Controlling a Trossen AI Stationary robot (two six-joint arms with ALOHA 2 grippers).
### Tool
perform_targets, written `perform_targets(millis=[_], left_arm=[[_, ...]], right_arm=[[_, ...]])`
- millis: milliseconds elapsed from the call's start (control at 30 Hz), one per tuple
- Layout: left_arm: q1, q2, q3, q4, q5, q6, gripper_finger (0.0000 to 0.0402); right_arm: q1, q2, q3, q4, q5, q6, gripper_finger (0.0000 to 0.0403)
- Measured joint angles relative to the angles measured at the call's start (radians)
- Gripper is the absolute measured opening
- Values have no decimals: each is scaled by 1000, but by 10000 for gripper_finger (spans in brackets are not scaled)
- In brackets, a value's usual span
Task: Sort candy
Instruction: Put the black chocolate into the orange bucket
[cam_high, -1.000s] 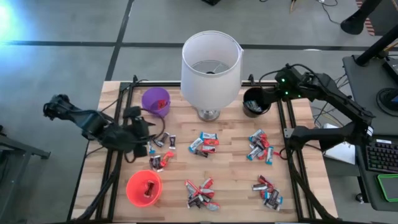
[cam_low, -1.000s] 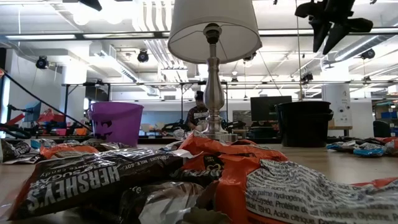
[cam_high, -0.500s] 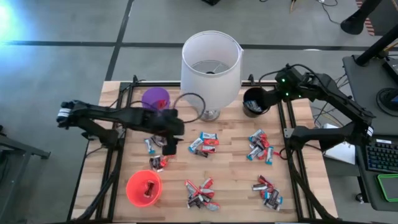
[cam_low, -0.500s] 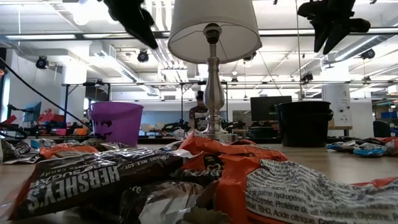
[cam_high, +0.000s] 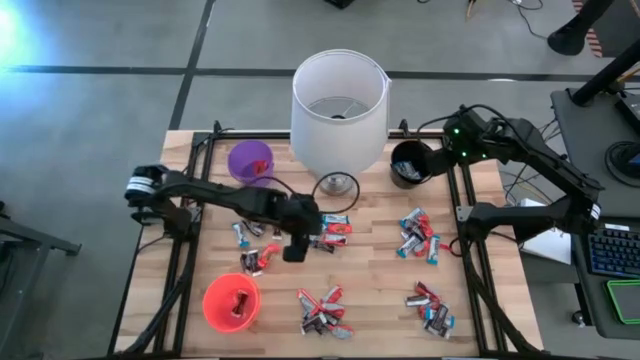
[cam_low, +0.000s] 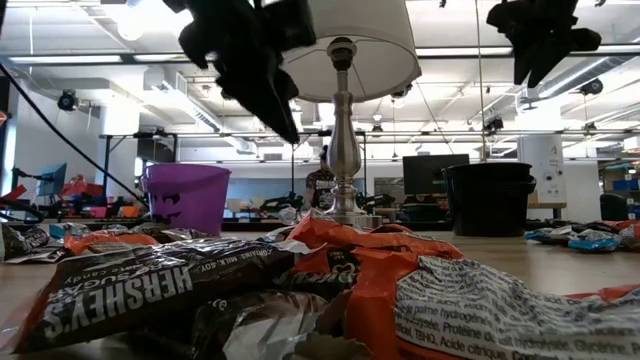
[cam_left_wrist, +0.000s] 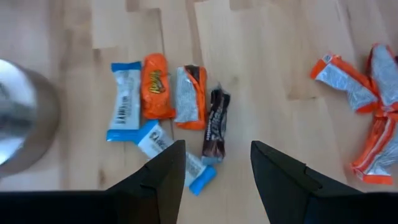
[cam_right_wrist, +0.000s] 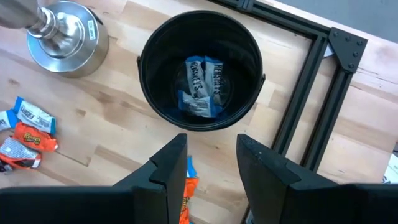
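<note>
The candy lies in several small heaps on the wooden table (cam_high: 380, 270). My left gripper (cam_left_wrist: 217, 169) hangs open above the middle heap (cam_high: 330, 232), beside a dark brown bar (cam_left_wrist: 216, 124), a blue-and-white bar (cam_left_wrist: 177, 155) and orange ones (cam_left_wrist: 155, 84). It holds nothing. In the high view this gripper (cam_high: 297, 245) shows left of that heap. My right gripper (cam_right_wrist: 211, 158) is open and empty, high above the black cup (cam_right_wrist: 199, 68), which holds a few wrapped bars. The purple cup (cam_high: 250, 162) stands at the far left and the red cup (cam_high: 232, 302) at the near left.
A lamp with a white shade (cam_high: 338, 100) stands at the far middle, its metal base (cam_left_wrist: 18, 118) close to the middle heap. Other candy heaps lie at the right (cam_high: 420, 235), near right (cam_high: 432, 308), near middle (cam_high: 325, 310) and left (cam_high: 255, 255). Black frame rails (cam_right_wrist: 311, 112) line the table's sides.
My left gripper has swung from the table's left side toward the right and come down over the middle candy heap, tipping more downward. Its fingers stay open. The candy has not moved.
</note>
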Motion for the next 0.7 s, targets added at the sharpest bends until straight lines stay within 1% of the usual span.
perform_targets(millis=[267, 500, 700], left_arm=[[0, 117, 0, 101, 8, 9, 164], [14, 194, 0, 116, 10, 24, 164], [14, 231, 0, 142, 32, 22, 164]], right_arm=[[0, -8, 0, -1, -23, 0, 130], [0, -9, 0, -2, -23, 0, 130], [0, -9, 0, -2, -23, 0, 128]])
